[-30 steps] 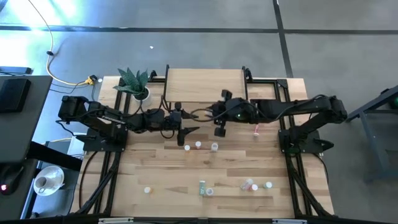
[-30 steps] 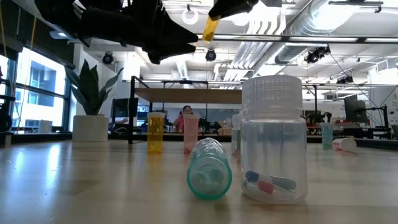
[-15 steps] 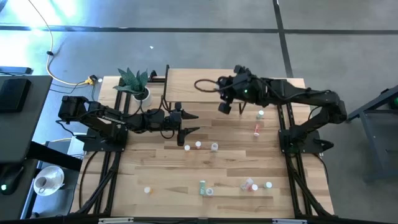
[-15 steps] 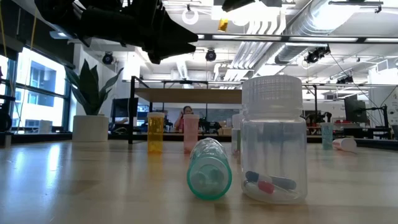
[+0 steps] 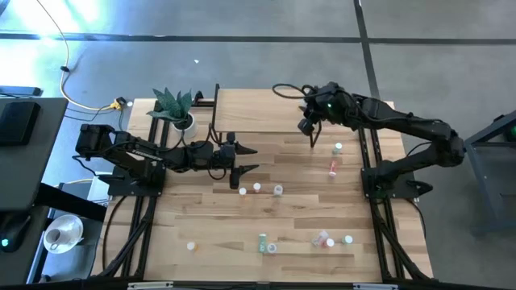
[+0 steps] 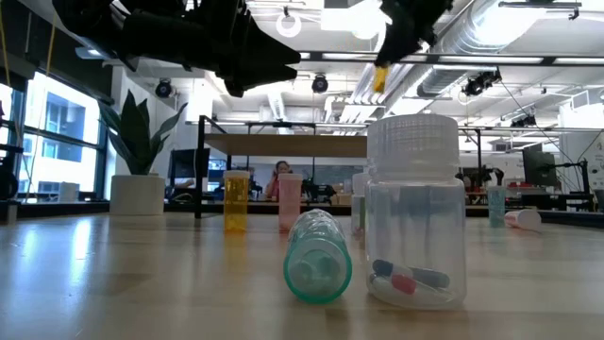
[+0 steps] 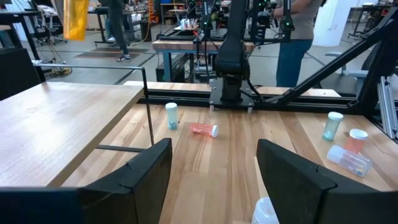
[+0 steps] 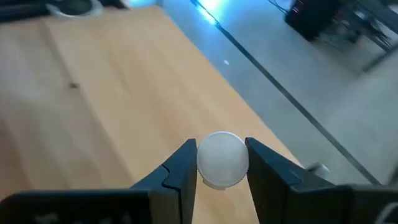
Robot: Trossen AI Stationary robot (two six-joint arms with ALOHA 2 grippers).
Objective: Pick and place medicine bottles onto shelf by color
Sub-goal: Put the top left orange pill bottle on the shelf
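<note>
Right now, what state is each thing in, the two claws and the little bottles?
Right gripper: shut on the orange white-capped bottle, above the light-wood shelf.
Left gripper: open, empty.
Green bottle: lying down.
Clear bottle: upright, capped.
Pink-red bottle: lying down.

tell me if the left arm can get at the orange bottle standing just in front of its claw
Probably yes. The left claw is open and empty, hovering right beside the upright orange bottle, with bare tabletop around it. The pink bottle stands close beside it, which could crowd a finger. The right claw is away over the shelf.
</note>
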